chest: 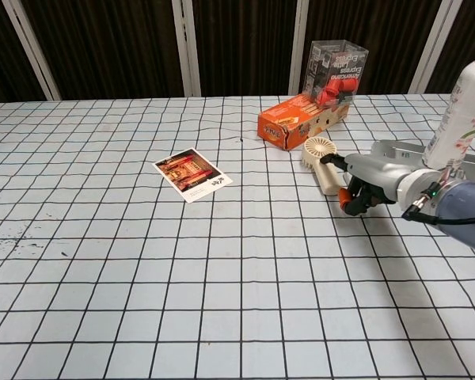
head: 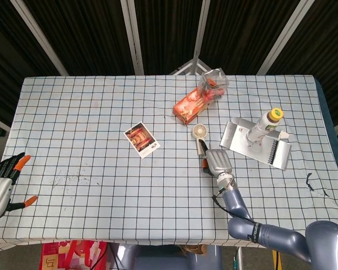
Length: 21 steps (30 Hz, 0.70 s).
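The right hand lies on the surface, fingers curled beside the small fan, touching its handle; a grip cannot be told. The left hand hangs off the surface's edge, fingers spread, empty.

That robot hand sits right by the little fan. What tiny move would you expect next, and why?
Probably a slight closing of the fingers around the fan's handle. The right robot hand lies at the handle on the table, fingers curled beside it, but the views do not show a firm hold. The left robot hand hangs at the table's left edge, touching nothing.
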Each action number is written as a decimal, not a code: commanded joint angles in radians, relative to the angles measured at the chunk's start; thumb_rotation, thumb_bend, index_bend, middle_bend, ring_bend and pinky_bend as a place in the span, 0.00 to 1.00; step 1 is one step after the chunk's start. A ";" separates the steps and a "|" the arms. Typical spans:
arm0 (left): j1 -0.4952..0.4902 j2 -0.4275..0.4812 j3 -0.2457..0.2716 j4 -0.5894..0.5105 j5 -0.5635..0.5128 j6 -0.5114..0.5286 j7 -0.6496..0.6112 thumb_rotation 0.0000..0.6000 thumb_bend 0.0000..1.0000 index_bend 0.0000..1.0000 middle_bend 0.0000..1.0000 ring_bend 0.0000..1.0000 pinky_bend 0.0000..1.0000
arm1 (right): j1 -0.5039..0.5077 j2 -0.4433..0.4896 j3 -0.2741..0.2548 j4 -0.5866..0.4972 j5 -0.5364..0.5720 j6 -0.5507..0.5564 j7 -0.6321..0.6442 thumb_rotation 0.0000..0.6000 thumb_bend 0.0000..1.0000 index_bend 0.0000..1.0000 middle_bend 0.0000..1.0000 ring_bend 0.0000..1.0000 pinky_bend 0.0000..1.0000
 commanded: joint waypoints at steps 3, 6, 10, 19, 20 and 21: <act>-0.001 0.000 0.000 -0.001 -0.001 -0.001 0.000 1.00 0.01 0.00 0.00 0.00 0.00 | -0.001 0.005 0.007 -0.016 -0.025 0.015 0.015 1.00 0.76 0.04 0.83 0.91 0.91; 0.000 0.000 0.000 -0.001 -0.001 0.000 0.000 1.00 0.01 0.00 0.00 0.00 0.00 | -0.001 0.005 0.009 -0.017 -0.029 0.020 0.018 1.00 0.76 0.04 0.83 0.91 0.91; 0.000 0.001 0.000 -0.002 -0.001 0.001 -0.001 1.00 0.01 0.00 0.00 0.00 0.00 | 0.001 0.006 0.008 -0.012 -0.013 0.018 0.008 1.00 0.76 0.04 0.83 0.91 0.91; -0.001 0.002 0.001 -0.005 0.000 -0.002 -0.004 1.00 0.01 0.00 0.00 0.00 0.00 | 0.000 0.003 0.002 -0.003 0.013 0.011 -0.002 1.00 0.76 0.04 0.83 0.91 0.91; -0.001 0.002 0.001 -0.004 0.000 -0.003 -0.004 1.00 0.01 0.00 0.00 0.00 0.00 | 0.000 0.002 0.001 -0.004 0.013 0.010 -0.002 1.00 0.76 0.04 0.83 0.91 0.91; -0.001 0.002 0.001 -0.005 0.000 -0.003 -0.004 1.00 0.01 0.00 0.00 0.00 0.00 | 0.000 0.001 0.000 -0.004 0.014 0.009 -0.002 1.00 0.76 0.04 0.83 0.91 0.91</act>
